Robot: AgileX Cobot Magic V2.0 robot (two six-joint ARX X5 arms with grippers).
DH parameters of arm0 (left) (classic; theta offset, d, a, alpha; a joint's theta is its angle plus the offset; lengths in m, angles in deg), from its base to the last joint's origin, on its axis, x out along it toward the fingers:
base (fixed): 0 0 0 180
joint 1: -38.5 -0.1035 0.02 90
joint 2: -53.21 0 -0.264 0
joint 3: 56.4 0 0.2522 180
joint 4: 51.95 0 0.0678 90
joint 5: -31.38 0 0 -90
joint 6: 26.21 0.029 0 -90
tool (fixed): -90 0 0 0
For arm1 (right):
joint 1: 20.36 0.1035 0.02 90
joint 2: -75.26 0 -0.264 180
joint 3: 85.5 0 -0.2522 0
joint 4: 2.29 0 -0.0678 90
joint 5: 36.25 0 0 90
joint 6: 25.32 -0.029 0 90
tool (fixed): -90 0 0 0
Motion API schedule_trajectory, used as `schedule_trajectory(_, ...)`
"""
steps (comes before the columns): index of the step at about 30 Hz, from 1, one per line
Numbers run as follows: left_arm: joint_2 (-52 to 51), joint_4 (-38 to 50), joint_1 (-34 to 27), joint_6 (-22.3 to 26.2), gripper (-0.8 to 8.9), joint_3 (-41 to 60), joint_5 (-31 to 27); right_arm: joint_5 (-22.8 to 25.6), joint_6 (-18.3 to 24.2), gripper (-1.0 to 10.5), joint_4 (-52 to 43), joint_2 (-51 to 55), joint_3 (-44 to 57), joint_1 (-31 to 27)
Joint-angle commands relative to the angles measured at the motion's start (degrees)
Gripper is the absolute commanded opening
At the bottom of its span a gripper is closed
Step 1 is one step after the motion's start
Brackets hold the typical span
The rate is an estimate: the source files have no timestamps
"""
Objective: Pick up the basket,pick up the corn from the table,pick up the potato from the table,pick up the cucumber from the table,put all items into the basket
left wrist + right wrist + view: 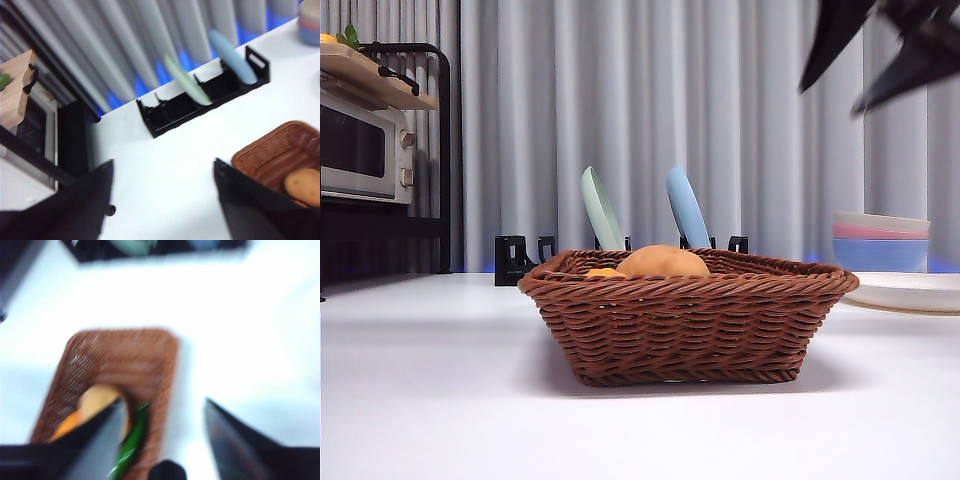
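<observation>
The basket stands on the white worktop, roughly centred in the front view. Above its braided rim the potato shows as a tan dome, and beside it only a small orange sliver of the corn clears the rim. The rest of the contents is hidden behind the near wall from this angle.

The right wrist view is heavily blurred. It shows the basket from above, holding the potato, the corn and the cucumber along one side wall. All three are partly covered by a jaw of the right hand. That hand is about half open, grips nothing, and is raised above the basket. In the front view the dark shape at the upper right corner is most likely this hand, cut off by the frame.

The left hand is also open and grips nothing, off to one side of the basket, of which only a corner shows with the potato inside.

Behind the basket a black rack holds a green plate and a blue plate. Stacked bowls stand at the right and an oven at the left.
</observation>
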Motion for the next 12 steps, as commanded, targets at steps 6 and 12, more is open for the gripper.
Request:
schedule_trajectory(6, -7.67, 20.83, -2.58, 4.55, -0.08, 18.36, 5.07, 7.69, 9.77, -0.1, -1.68, 10.21, -0.09, 0.20)
schedule_trajectory(12, -19.74, 40.87, -2.86, 5.66, -0.08, 44.70, 6.05, 7.80, 9.77, -0.1, -6.67, 21.11, 5.86, 0.83)
